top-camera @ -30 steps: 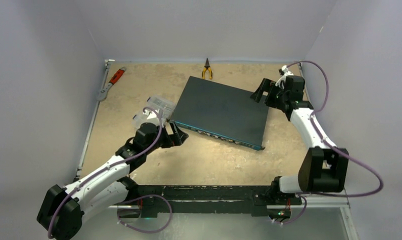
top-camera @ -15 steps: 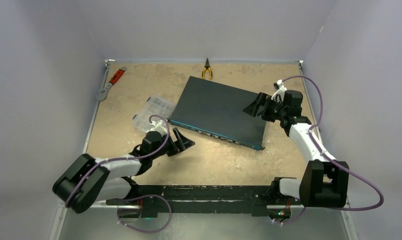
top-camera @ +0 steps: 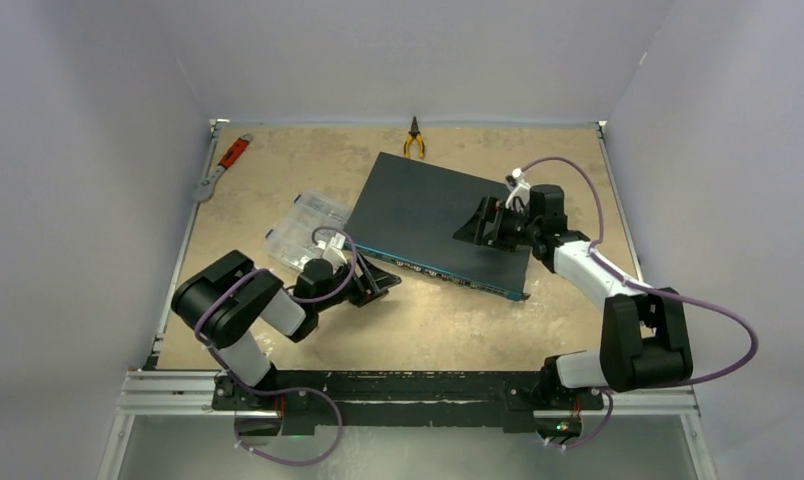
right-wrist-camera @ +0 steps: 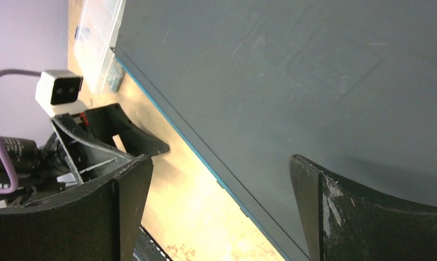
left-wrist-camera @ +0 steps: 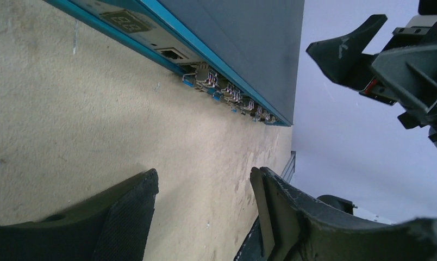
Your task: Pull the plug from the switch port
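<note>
Teal metal, the switch [top-camera: 433,220] lies slanted between my arms, its blue-edged port face toward my left gripper [left-wrist-camera: 204,176], fingers apart and empty, short of the nearest plug [left-wrist-camera: 197,76]; I judge this the approach; next I must line up on that small plug and close. Since a second ago my left gripper has sunk low before the ports; my right gripper [right-wrist-camera: 220,162], also spread, has come over the switch's top.

You have bare bench [top-camera: 448,315] in front of the port face of the switch [top-camera: 428,215]; the clear box [top-camera: 303,228] crowds its left end, behind your left gripper [left-wrist-camera: 203,176].
</note>
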Motion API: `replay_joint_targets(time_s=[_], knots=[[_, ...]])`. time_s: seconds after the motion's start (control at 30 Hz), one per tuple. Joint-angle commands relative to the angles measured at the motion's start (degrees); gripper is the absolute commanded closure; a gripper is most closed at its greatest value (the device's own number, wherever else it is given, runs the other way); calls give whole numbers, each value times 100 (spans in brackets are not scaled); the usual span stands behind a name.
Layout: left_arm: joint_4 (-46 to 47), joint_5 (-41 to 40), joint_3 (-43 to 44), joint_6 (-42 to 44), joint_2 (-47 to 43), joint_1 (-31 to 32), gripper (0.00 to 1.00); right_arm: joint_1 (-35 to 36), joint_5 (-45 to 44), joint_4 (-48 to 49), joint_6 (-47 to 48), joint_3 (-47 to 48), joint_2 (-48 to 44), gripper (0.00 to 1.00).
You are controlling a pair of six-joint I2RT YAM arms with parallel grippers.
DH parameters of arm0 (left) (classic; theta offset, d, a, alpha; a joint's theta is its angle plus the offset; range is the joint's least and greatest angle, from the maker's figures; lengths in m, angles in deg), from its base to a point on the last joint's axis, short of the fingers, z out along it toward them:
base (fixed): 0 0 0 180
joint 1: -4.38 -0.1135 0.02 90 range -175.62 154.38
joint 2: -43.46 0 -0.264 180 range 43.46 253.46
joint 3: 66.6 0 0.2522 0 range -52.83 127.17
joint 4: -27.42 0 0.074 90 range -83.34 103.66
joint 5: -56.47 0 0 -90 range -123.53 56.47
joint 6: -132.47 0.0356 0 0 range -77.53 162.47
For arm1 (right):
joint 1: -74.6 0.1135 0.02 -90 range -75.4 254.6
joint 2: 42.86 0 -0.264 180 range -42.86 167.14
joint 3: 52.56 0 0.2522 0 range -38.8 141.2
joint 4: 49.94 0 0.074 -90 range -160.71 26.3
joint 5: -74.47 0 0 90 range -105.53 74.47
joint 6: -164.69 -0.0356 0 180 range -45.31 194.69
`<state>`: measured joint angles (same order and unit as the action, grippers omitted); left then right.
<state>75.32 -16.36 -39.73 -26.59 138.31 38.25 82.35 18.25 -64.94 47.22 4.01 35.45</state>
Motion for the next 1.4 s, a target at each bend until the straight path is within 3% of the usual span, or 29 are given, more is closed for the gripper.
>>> replay_joint_targets(time_s=[0.0,0.23,0.5,0.7,0.93,1.27,1.37], knots=[[1269,-111,37,-433,340,-37,37,386,-281,275,-126,288,27,2],[1933,-387,-36,-810,872,-51,40,892,-570,395,-224,299,260,2],[3515,-366,13,-1446,2058,-59,49,1066,-640,499,-233,370,487,1],[3826,-493,-62,-1534,2455,-65,52,1111,-684,472,-199,454,607,2],[2619,-799,-227,-995,1640,-70,52,1132,-781,405,-115,497,660,2],[-1028,-1382,-89,-98,-337,-62,50,1133,-801,499,-101,374,679,1],[-1197,-1453,-148,52,-692,-61,46,1138,-793,477,-97,397,748,1]])
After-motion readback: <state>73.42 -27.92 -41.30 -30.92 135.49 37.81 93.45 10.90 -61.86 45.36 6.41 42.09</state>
